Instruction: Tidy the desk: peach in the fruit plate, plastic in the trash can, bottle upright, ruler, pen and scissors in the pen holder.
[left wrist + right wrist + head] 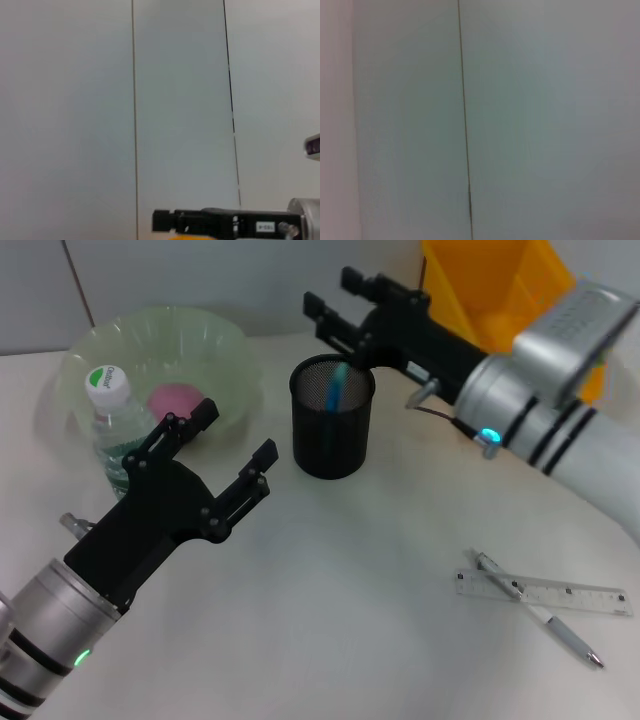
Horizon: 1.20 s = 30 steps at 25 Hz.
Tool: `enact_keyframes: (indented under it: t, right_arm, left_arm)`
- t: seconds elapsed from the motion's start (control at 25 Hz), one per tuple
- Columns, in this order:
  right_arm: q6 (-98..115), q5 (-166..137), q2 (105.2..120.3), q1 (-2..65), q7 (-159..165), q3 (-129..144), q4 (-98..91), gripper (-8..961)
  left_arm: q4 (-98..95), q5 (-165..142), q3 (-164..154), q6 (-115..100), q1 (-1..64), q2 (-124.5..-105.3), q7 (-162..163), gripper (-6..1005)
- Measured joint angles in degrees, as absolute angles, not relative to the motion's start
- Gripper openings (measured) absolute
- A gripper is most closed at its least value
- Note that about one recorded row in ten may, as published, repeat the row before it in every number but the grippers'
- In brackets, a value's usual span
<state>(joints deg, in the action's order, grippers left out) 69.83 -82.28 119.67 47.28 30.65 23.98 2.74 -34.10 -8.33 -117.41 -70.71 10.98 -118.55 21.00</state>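
Currently, a white desk (pixel 330 590) is seen from the head view, with a black mesh pen holder (pixel 331 430) standing upright near its middle. A blue-handled item, probably the scissors (pixel 337 387), is seen dropping into the holder. The right gripper (pixel 333 300) is held just behind and above the holder's rim, with its two black fingers spread apart and nothing between them. The left gripper (pixel 232 445) is held over the near left part of the desk, its fingers likewise parted and empty, pointing toward the space between the bottle and the holder. A clear plastic bottle (pixel 112 425) with a white cap is found upright at the left, just in front of a translucent green fruit plate (pixel 225 345), and is partly hidden by the left gripper. A pink peach (pixel 172 398) is seen lying in the plate. At the near right, well apart from the holder, a transparent ruler (pixel 560 592) lies flat on the desk, and a silver pen (pixel 565 632) is laid crosswise over it. A yellow bin (pixel 500 290) is placed at the far right, behind the right arm. In the left wrist view, a pale panelled wall (pixel 175 100) is shown, with the right gripper (pixel 160 220) visible along one edge; only wall is shown in the right wrist view.
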Motion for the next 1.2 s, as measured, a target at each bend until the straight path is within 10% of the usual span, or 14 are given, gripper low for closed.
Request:
enact_keyframes:
  t: [0.4,1.2]
  right_arm:
    - [81.63,-83.56,119.49,34.73,58.84,34.80,-19.21,791]
    - [102.36,-108.66,116.91,17.56,111.77,39.84,-78.29,819]
  left_arm:
    - [-30.18,-8.26,-116.78,-76.13,10.80,-118.21,21.04,738]
    - [-20.07,-8.52,-117.39,-83.01,10.87,-117.25,21.75,738]
